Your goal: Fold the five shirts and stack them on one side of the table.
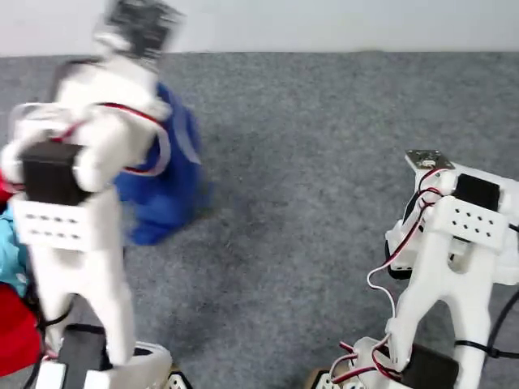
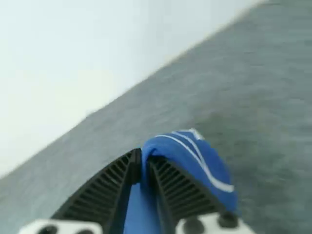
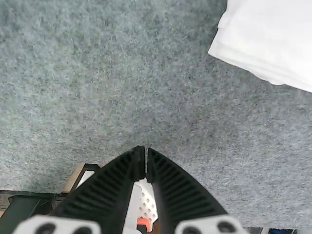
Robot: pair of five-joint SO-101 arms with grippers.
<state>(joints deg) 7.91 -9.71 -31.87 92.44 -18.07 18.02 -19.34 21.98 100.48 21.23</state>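
A blue shirt with white stripes (image 1: 166, 182) hangs bunched from the left arm at the table's left, its lower part trailing on the grey felt. In the left wrist view my left gripper (image 2: 145, 163) is shut on the blue shirt (image 2: 195, 161), cloth pinched between the black fingers. My right gripper (image 3: 146, 155) is shut with nothing in it, held over bare felt. A folded white shirt (image 3: 273, 39) lies near it. The right arm (image 1: 454, 243) stands at the table's right side.
Red cloth (image 1: 16, 332) and teal cloth (image 1: 10, 251) lie piled at the left edge behind the left arm. The grey felt table (image 1: 308, 162) runs wide between the arms. A white wall borders the far edge.
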